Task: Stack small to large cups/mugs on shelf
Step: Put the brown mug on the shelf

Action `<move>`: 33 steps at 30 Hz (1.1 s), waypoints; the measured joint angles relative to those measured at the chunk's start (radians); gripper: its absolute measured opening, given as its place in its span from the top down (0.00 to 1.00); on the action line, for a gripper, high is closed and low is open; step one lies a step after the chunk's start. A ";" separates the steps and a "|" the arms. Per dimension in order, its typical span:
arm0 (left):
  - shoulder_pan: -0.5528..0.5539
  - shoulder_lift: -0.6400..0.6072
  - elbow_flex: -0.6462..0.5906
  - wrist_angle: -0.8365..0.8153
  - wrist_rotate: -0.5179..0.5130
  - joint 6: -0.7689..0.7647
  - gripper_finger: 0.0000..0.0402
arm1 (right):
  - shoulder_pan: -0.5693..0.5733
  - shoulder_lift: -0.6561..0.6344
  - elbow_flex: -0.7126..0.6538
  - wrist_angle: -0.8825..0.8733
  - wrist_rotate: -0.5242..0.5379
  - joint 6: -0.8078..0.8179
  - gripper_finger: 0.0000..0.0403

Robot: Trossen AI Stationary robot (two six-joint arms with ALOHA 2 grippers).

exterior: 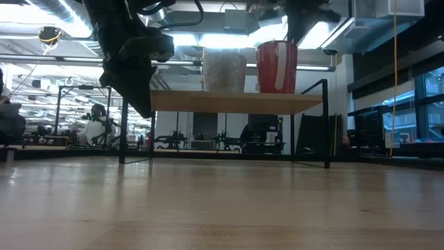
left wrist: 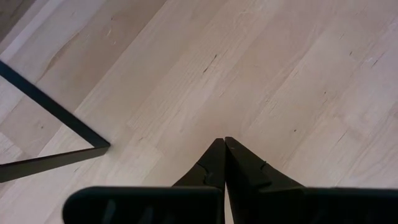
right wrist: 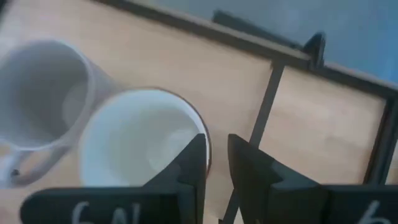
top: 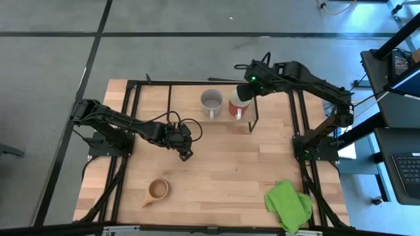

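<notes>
Red mug (top: 236, 108) with cream inside: upright on the shelf (exterior: 236, 102), at its right end in the high view, just beside the grey mug (top: 210, 101), which also stands upright on the shelf with its handle toward the table's near edge. 
Tan wooden cup (top: 157, 190): on the tabletop (top: 216, 170), well apart from the shelf, near the front-left corner, handle pointing outward. 
Right gripper (right wrist: 217, 163): directly above the red mug's rim; fingers slightly apart, one over the rim's edge, clamped on nothing. 
Left gripper (left wrist: 223, 163): over bare tabletop left of centre, fingers pressed together, empty. 
Green cloth (top: 289, 204): crumpled at the table's front-right corner, away from all cups.
</notes>
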State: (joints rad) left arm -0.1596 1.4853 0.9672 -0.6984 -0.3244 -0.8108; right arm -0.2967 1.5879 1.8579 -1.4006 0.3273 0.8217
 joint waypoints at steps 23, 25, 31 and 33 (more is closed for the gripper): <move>-0.039 -0.115 -0.001 0.371 0.187 0.107 1.00 | 0.453 -0.014 0.160 -0.119 0.239 0.223 0.83; -0.044 -0.149 -0.001 0.370 0.185 0.107 1.00 | 0.520 -0.015 0.160 -0.120 0.282 0.250 0.83; -0.047 -0.237 -0.003 0.370 0.202 0.123 1.00 | 0.700 -0.015 0.138 -0.093 0.392 0.350 0.83; -0.047 -0.258 -0.009 0.372 0.212 0.135 1.00 | 0.753 -0.013 0.103 -0.079 0.442 0.397 0.83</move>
State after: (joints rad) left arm -0.2062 1.2277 0.9578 -0.3264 -0.1123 -0.6761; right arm 0.4563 1.5753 1.9608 -1.4801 0.7693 1.2185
